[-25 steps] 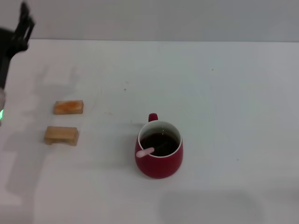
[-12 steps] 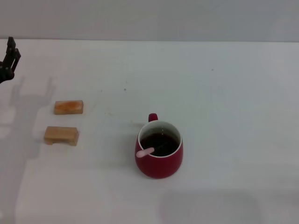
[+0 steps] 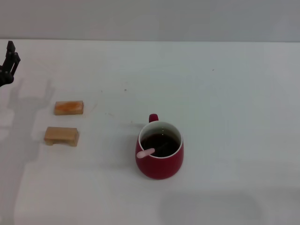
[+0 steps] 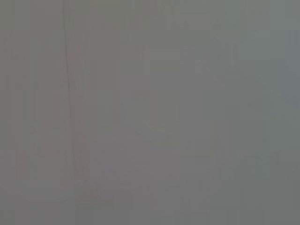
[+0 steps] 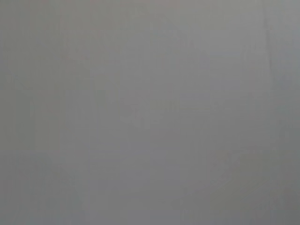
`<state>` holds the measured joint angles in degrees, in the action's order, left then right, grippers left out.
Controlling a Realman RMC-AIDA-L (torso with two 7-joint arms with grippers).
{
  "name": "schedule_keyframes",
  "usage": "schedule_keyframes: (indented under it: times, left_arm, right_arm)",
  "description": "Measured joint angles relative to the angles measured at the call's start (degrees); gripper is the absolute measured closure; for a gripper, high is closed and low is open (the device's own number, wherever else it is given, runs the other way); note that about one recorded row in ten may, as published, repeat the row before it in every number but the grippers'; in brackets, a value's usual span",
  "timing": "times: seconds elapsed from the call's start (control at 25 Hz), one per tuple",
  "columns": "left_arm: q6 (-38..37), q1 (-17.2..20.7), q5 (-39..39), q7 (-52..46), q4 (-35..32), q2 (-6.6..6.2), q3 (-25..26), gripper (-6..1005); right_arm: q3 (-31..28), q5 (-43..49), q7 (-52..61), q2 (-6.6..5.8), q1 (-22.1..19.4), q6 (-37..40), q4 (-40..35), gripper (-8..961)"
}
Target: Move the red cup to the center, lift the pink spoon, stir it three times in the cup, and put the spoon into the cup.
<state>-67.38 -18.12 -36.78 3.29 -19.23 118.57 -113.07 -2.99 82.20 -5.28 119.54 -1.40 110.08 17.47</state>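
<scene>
Only one view, the head view, shows the scene; both wrist views give a plain grey surface with nothing to recognise. On the white table (image 3: 225, 93) the red cup (image 3: 160, 157) stands upright near the middle, somewhat toward the near edge, its loop handle turned to the far edge. Inside it lies the pink spoon (image 3: 146, 153), its pale handle leaning on the white rim at the cup's left side, its other end down in the dark inside. The left gripper (image 3: 9, 58) is at the far left edge of the table, grasping nothing; its fingers are spread. Two small wooden blocks (image 3: 69, 107) lie near the left edge, well apart from the cup.
</scene>
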Motion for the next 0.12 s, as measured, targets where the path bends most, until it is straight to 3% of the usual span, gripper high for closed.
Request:
schedule_keyframes:
  times: [0.12]
  left_arm:
    - [0.2, -0.1, 0.0, 0.0, 0.5, 0.0, 0.1, 191]
  right_arm:
    - [0.1, -1.5, 0.2, 0.06, -0.3, 0.1, 0.1, 519]
